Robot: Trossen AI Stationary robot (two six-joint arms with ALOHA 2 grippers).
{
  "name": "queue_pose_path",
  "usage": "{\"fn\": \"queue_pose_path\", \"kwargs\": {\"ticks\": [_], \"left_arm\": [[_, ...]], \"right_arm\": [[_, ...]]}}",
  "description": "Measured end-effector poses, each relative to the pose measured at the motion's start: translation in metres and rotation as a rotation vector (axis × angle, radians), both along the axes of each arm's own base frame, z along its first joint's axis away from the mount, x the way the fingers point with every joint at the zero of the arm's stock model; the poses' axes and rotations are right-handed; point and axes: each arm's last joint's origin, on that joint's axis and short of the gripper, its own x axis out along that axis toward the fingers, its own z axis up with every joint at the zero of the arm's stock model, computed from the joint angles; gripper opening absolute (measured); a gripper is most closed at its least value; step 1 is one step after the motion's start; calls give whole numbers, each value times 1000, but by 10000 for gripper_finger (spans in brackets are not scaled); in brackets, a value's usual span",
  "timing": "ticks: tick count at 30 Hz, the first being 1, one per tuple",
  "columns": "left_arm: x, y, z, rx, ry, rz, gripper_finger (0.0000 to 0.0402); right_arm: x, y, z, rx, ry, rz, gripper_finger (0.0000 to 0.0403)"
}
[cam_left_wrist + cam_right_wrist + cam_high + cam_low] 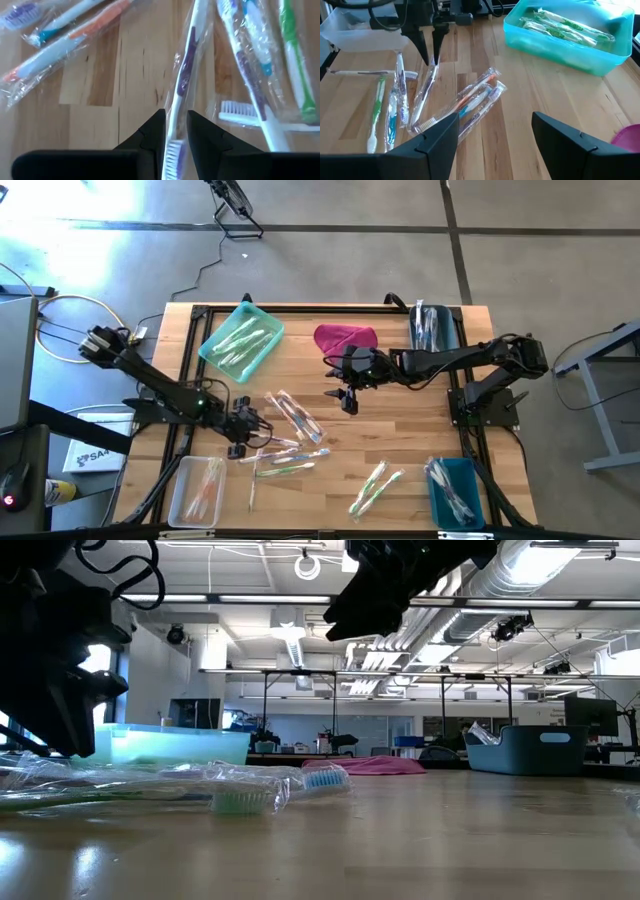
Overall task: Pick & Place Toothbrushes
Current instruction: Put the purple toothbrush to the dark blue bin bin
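Note:
Wrapped toothbrushes lie loose on the wooden table, a pile (295,420) near the middle and a few more (375,488) toward the near edge. My left gripper (238,448) points down at the pile's near left. Its fingers (175,127) stand narrowly open on either side of a white-and-purple toothbrush (182,75), at its bristle end. That toothbrush lies flat on the table. My right gripper (348,402) hangs wide open (495,130) above the table's middle, with nothing between its fingers. My left gripper comes from above, slanting down, with one finger (152,132) on each side of the toothbrush's bristle end (174,150). The fingers stand astride the toothbrush, which runs away between them. Whether they touch the wrapper, I cannot tell.
A teal tray (240,340) with toothbrushes stands at the far left and a clear bin (195,490) at the near left. A blue bin (455,490) is at the near right and a dark bin (435,328) at the far right. A magenta cloth (345,337) lies at the far middle.

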Motion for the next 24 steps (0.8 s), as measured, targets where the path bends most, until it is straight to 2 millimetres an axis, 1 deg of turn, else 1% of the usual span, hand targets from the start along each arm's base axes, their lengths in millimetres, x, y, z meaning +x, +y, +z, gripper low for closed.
{"fn": "queue_pose_path", "kwargs": {"ticks": [13,18,24], "left_arm": [[7,-4,-20,44,81,0,77],[9,-5,-25,38,98,15,77],[9,-5,-26,35,102,18,77]], "right_arm": [[0,0,0,0,2,0,243],[0,0,0,0,2,0,243],[0,0,0,0,2,0,243]]}}
